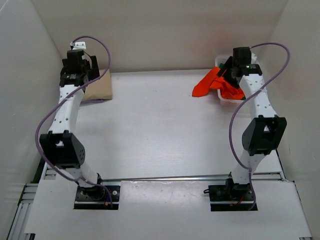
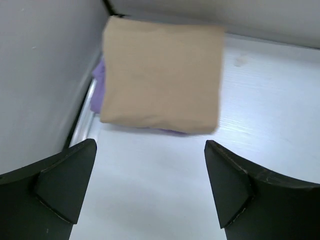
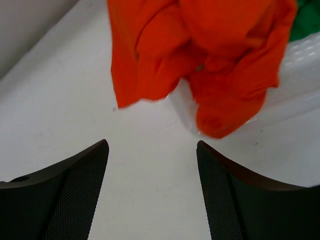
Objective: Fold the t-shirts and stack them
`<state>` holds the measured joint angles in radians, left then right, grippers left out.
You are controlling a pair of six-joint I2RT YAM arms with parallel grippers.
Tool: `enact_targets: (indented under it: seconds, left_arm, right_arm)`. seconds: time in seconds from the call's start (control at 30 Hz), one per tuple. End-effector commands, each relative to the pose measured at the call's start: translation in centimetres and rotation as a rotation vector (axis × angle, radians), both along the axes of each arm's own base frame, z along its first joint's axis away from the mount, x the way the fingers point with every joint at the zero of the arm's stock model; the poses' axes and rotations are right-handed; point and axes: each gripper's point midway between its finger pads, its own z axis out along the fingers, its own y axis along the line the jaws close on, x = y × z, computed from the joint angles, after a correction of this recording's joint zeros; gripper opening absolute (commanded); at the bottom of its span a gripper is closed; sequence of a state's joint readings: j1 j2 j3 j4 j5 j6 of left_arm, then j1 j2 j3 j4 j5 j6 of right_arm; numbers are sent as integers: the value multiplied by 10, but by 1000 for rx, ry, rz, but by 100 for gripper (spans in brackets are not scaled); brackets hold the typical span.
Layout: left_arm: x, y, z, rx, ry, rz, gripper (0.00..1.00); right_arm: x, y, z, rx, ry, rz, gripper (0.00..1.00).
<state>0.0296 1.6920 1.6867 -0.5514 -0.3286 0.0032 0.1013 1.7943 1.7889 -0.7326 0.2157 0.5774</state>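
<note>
A folded beige t-shirt (image 1: 100, 89) (image 2: 160, 75) lies in the far left corner on top of a lavender one (image 2: 97, 85), of which only an edge shows. My left gripper (image 1: 82, 75) (image 2: 150, 145) hovers just in front of this stack, open, with only bare table between its fingers. The crumpled orange-red t-shirt (image 1: 206, 85) (image 3: 200, 55) hangs out of the white basket (image 1: 228, 99) (image 3: 300, 70) onto the table. A bit of green t-shirt (image 3: 306, 20) shows inside the basket. Open and empty, my right gripper (image 1: 229, 75) (image 3: 152, 145) sits close in front of the orange-red cloth.
White walls (image 1: 30, 75) close in the table on the left, back and right. The basket stands against the far right corner. The left wall (image 2: 40, 75) runs right beside the beige stack.
</note>
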Motion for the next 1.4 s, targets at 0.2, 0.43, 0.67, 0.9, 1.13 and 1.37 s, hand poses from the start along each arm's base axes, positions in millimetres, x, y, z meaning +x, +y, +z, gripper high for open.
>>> enact_targets:
  seconds: [0.2, 0.43, 0.67, 0.9, 1.13, 1.37]
  left_arm:
    - [-59, -76, -27, -313, 174, -391, 100]
    - [-80, -70, -34, -315, 288, -338, 100]
    - [-98, -57, -9, -253, 231, -284, 100]
    - [-135, -44, 1, -190, 193, -212, 100]
    - [-169, -53, 18, -200, 126, -250, 100]
    - [-201, -72, 15, -260, 153, -327, 100]
  right_arm:
    - [82, -102, -71, 26, 48, -337, 79]
    - [102, -95, -115, 57, 99, -304, 58]
    - [82, -105, -64, -6, 1, -314, 0]
    - [42, -103, 93, -46, -312, -248, 0]
    - [-47, -21, 254, 51, -711, 62, 0]
    - [-162, 131, 355, 374, -1017, 611, 0]
